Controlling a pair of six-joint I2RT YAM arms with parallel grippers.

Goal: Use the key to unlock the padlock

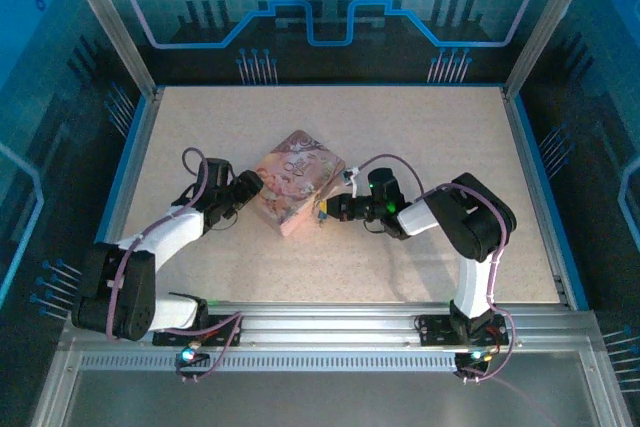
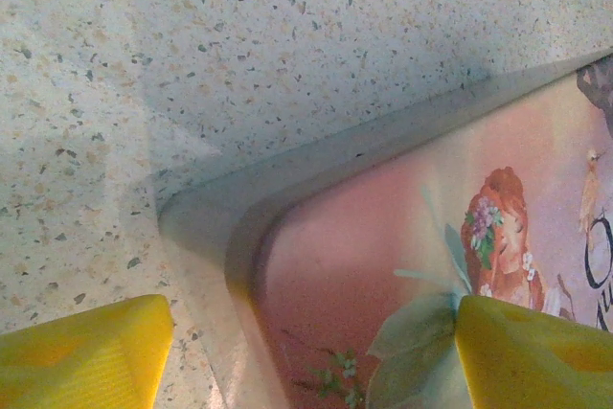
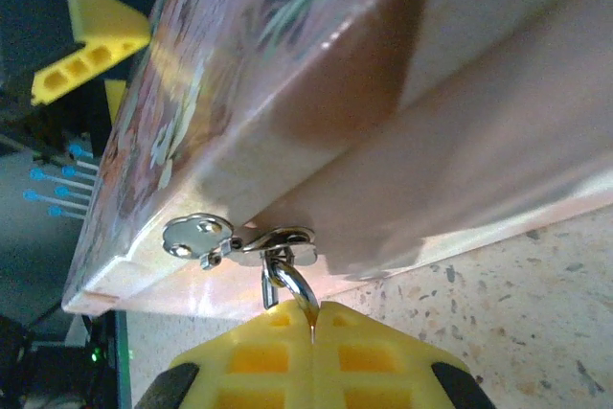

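The box (image 1: pixel 300 179) lies at the middle of the table (image 1: pixel 430 137), turned corner-on to the arms. At the box's left corner sits the left gripper (image 1: pixel 252 189), with one finger outside the box over the table and the other over the lid. On the box's near right side wall a hasp (image 3: pixel 278 241) carries the padlock (image 3: pixel 287 284). The padlock reaches out from the hasp into the pressed-together fingers of the right gripper (image 1: pixel 322 211), just beside that wall.
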